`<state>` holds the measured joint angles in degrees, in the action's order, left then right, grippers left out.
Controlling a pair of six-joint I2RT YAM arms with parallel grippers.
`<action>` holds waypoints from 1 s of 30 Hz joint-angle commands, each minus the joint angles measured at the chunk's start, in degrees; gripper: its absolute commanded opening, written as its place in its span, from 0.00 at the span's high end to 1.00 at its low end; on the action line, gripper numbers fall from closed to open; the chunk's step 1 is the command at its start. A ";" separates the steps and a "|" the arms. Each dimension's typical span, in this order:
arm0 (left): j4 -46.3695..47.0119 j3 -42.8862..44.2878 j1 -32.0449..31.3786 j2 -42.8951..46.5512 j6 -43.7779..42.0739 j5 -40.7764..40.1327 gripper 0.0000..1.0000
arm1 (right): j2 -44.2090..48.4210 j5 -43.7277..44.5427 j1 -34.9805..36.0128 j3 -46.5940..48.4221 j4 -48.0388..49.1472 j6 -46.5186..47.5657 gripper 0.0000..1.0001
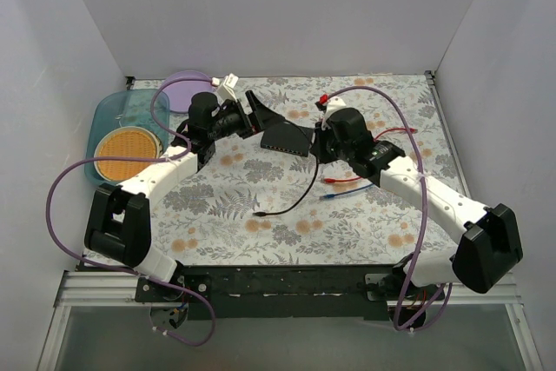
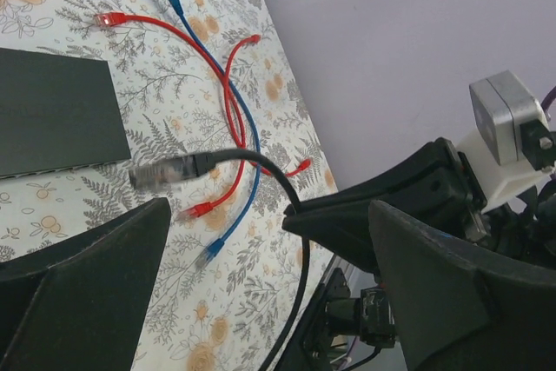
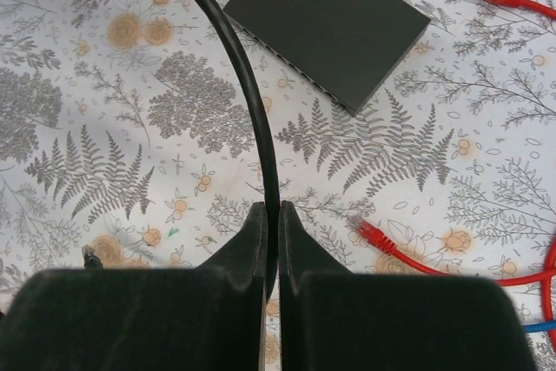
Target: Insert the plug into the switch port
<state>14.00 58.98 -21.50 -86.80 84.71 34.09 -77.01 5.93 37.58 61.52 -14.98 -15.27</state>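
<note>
The switch (image 1: 287, 138) is a flat black box lying on the floral mat; it also shows in the left wrist view (image 2: 52, 115) and the right wrist view (image 3: 326, 19). My right gripper (image 1: 320, 147) (image 3: 278, 213) is shut on a black cable (image 3: 252, 102) just right of the switch. The cable's clear plug (image 2: 161, 171) sticks out in the air between my left gripper's open fingers, not in a port. The cable's other end (image 1: 258, 213) lies on the mat. My left gripper (image 1: 263, 116) (image 2: 269, 301) is open and empty high above the switch.
Red cables (image 1: 352, 182) (image 2: 226, 84) and a blue cable (image 1: 334, 197) (image 2: 213, 245) lie loose to the right of the switch. A blue tray (image 1: 109, 110) holding an orange disc (image 1: 126, 154) and a purple plate (image 1: 187, 89) stand at the left back.
</note>
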 commanded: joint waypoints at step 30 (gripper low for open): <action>3.14 2.89 -2.67 1.55 -3.14 4.76 1.00 | 8.54 -5.58 5.40 0.53 7.77 3.31 0.15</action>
<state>15.27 58.85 -22.22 -85.54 83.70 33.85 -71.09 3.73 42.78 60.10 -13.52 -14.85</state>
